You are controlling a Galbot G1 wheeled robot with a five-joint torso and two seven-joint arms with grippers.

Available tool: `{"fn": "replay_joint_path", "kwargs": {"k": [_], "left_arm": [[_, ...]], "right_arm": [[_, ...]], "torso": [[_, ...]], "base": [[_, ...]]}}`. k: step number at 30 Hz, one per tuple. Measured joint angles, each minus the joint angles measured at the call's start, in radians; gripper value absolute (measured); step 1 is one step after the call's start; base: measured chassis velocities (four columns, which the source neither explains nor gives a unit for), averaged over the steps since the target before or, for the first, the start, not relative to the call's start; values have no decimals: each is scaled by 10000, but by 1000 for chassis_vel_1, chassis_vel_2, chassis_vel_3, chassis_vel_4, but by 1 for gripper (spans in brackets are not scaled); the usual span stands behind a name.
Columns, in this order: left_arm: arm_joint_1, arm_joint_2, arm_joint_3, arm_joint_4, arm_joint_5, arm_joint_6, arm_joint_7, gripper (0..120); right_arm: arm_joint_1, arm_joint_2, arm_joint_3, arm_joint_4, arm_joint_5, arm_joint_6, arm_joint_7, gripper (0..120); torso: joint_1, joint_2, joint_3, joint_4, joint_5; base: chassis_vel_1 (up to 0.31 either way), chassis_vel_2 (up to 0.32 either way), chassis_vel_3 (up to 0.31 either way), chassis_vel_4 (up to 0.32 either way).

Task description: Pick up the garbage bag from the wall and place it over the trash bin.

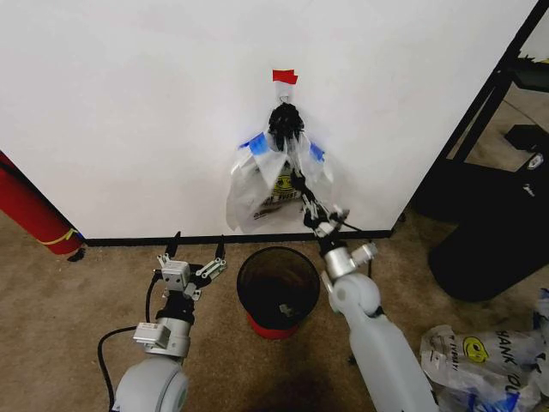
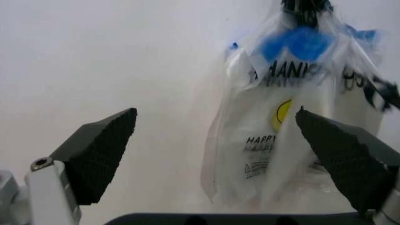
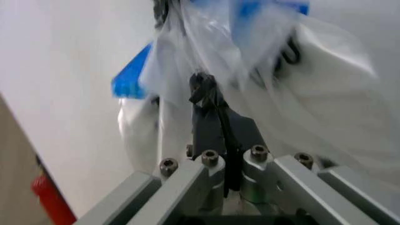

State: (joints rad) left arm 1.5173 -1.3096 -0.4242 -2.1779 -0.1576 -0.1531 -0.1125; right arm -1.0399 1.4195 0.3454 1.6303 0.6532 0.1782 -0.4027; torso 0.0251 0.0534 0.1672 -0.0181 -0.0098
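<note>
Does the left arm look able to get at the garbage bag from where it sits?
Probably yes: the left pincer is open, low by the trash bin, facing the garbage bag with nothing between, though the right pincer is already there.

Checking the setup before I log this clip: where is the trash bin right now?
In the head view the trash bin stands on the carpet between the two arms, just before the wall, below the hanging garbage bag.

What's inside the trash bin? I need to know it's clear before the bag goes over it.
The trash bin holds a small pale scrap near its bottom; the rest looks dark, and its near inner wall is hidden behind the rim.
</note>
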Motion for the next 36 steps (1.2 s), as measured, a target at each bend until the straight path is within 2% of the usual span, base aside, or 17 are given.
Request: {"fn": "replay_joint_path", "kwargs": {"k": [4,10,20,30,36], "left_arm": [[42,-60,60,-83,-19,-23,-5,100],[34,-163,187,-128,-18,-48,-6,100],[-64,-182,191,-190,-188,-65,-14,100],[-269,-165,158,-8,-331,-73,-32,100],[-434,-122,162,168,-377,-74,-38,100]], "right_arm": [[-730,-472,540,-75,-206,120,-1254,0],[-1683,-794,847,-170,-471,302,-2332,0],[-2834,-851,1122,-550,-1259,800,-3038,0],[-3085,-980,1616,-1074,-1454,1099,-4112,0],[-2597,-977,2148,-1598,-1423,1091,-5475,0]], "torso": [[0,0,0,-1,-1],[0,0,0,-1,0],[1,0,1,0,-1],[1,-1,1,0,-1],[1,-2,2,-1,-2]], "base": [[0,0,0,0],[0,0,0,0],[0,0,0,0],[0,0,0,0],[0,0,0,0]]}}
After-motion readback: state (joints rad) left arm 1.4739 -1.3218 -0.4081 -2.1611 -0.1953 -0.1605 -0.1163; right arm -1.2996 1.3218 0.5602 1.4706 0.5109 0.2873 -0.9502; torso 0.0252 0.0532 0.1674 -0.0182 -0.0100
